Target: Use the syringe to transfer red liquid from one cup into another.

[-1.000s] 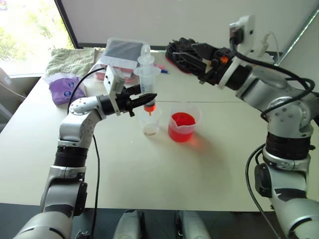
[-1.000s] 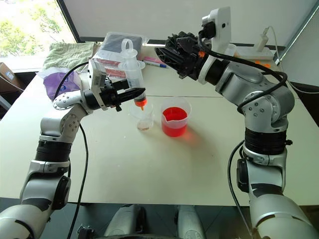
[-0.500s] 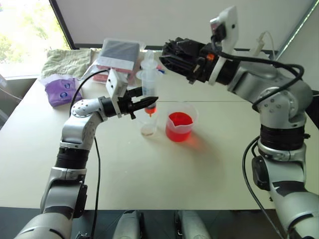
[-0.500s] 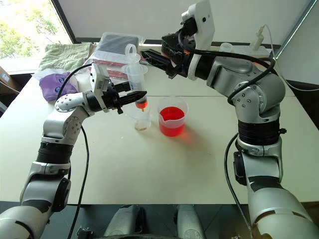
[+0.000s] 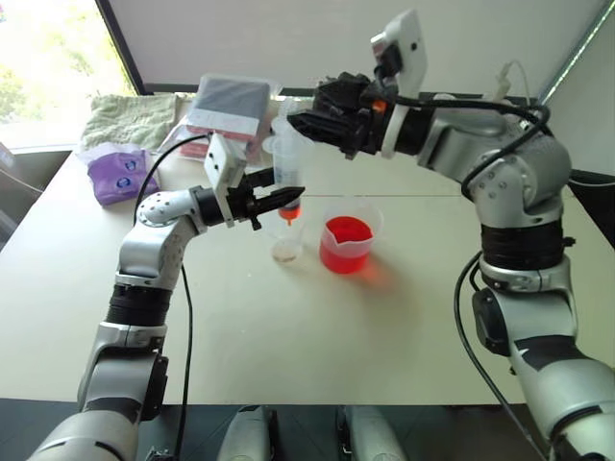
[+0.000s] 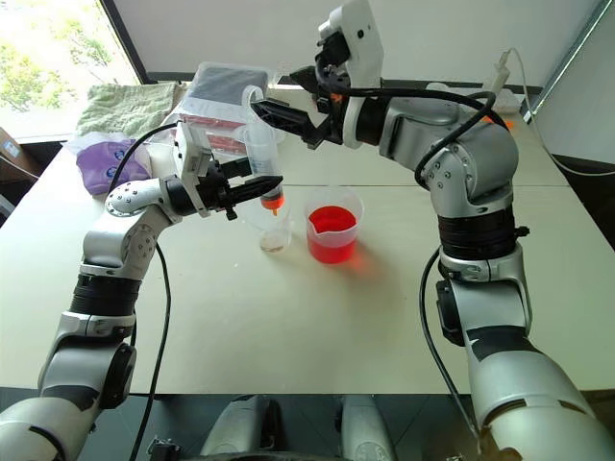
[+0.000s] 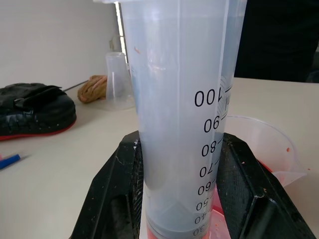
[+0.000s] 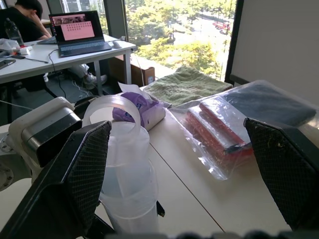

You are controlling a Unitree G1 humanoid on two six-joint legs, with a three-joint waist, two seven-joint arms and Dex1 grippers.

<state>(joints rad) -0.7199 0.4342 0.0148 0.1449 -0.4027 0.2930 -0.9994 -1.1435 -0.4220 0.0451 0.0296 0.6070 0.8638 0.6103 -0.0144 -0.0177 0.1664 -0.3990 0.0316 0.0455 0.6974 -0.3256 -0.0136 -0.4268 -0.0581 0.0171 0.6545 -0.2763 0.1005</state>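
My left gripper [image 5: 285, 195] is shut on the syringe [image 5: 285, 158], gripping the low end of its barrel and holding it upright. The orange tip hangs just above the smaller clear cup [image 5: 287, 245]. In the left wrist view the barrel [image 7: 179, 114] with its printed scale stands between the black fingers [image 7: 117, 189]. To the right of the small cup stands the wider beaker [image 5: 348, 240], holding red liquid [image 5: 346, 254]. My right gripper [image 6: 281, 93] is open beside the plunger's top ring [image 8: 117, 117], with one finger on each side of it.
At the back left of the table lie a plastic bag of red items [image 5: 231, 106], a green towel [image 5: 135, 115] and a purple pack [image 5: 120, 173]. A frosted beaker [image 7: 118, 82] and a black bundle [image 7: 35, 107] sit further back. Beyond the table a person sits at a laptop [image 8: 79, 32].
My right gripper has swung left, from behind the beaker to the syringe's plunger top, and has turned. The left arm and syringe have kept still.
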